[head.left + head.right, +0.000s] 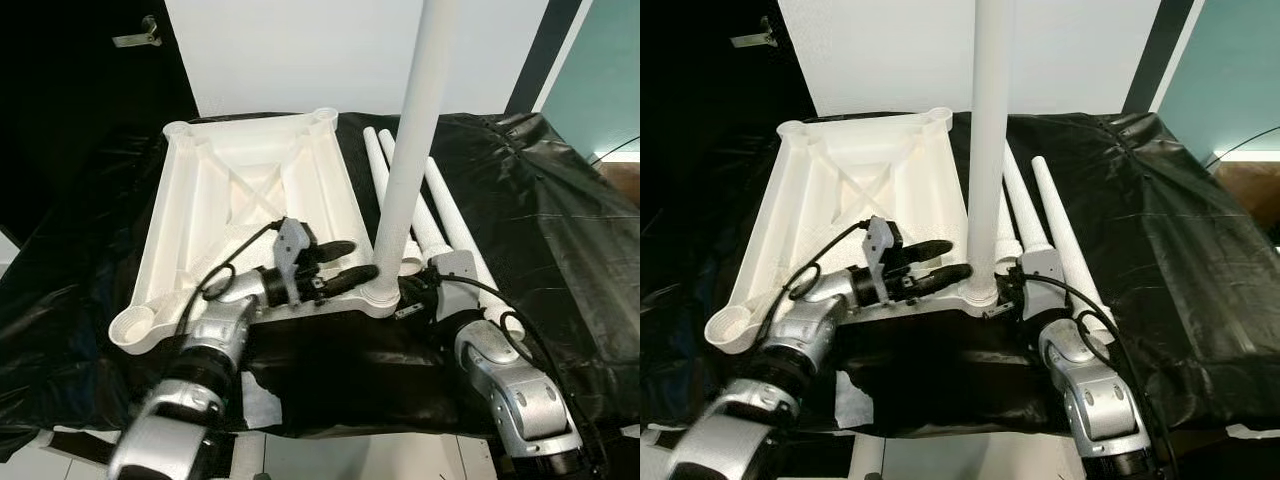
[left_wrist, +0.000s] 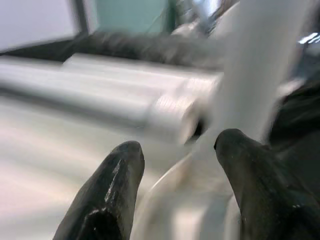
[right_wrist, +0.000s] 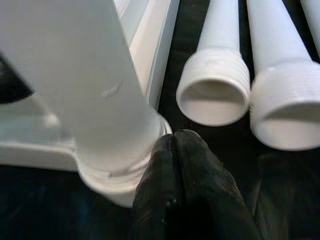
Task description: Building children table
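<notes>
Left gripper (image 1: 350, 268) spread beside upright leg (image 1: 410, 150), right gripper (image 3: 175, 150) pressed together — touching leg's base, tabletop (image 1: 250, 200) upside-down.

Your robot shows two silver jointed arms, looped black cables, long black fingers (image 2: 107, 195), and grey wrist brackets.

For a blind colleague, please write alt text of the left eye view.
A white table leg stands upright in a corner socket of the upside-down white tabletop, with the left hand and right hand at its base. Three spare legs lie alongside.

upright leg (image 1: 415, 130): top cut off | loose legs (image 2: 100, 95): blurred in left wrist view
</notes>
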Controlling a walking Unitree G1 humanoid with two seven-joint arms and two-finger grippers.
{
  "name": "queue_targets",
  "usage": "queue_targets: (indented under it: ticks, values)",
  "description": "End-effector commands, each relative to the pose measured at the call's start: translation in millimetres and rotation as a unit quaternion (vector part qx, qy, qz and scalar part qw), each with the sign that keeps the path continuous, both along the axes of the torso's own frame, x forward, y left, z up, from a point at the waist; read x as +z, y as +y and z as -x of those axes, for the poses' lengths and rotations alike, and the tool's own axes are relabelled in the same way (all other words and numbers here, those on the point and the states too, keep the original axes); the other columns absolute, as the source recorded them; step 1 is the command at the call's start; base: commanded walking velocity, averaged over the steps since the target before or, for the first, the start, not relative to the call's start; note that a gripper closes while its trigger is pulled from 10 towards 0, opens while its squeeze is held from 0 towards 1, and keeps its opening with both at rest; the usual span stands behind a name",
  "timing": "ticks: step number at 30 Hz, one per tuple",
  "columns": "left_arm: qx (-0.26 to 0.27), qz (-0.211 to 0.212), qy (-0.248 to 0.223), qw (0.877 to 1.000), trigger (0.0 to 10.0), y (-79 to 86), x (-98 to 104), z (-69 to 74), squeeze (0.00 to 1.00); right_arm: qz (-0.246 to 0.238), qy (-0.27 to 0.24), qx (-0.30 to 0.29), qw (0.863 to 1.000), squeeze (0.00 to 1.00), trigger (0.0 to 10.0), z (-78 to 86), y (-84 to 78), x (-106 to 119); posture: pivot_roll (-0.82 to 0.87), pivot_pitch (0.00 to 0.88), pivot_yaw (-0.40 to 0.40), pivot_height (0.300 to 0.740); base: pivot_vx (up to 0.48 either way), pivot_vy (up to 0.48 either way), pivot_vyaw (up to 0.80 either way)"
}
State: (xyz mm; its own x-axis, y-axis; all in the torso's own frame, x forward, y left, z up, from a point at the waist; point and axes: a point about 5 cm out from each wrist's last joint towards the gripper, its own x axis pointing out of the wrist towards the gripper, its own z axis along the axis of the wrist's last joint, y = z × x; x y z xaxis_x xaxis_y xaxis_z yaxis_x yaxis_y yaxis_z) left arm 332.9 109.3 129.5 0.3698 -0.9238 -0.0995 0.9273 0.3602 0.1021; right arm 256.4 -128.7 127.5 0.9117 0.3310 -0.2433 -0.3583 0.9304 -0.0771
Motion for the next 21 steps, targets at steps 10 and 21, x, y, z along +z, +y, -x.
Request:
queue_targets:
  ticks: [10,21]
  values:
    - [0.018,-0.128,0.05,0.99,10.0,34.1,-26.3,2.8,0.0,0.0,0.051,0.019,0.999,0.0,10.0,17.6,1.7,-11.0,-0.12,0.002,0.021,0.74,0.0,0.0,0.0]
    - [-0.051,-0.195,0.126,0.971,10.0,47.8,-45.0,18.4,0.0,0.008,0.037,0.041,0.998,0.0,10.0,6.8,7.6,-1.5,-0.1,0.0,0.017,0.74,0.0,0.0,0.0]
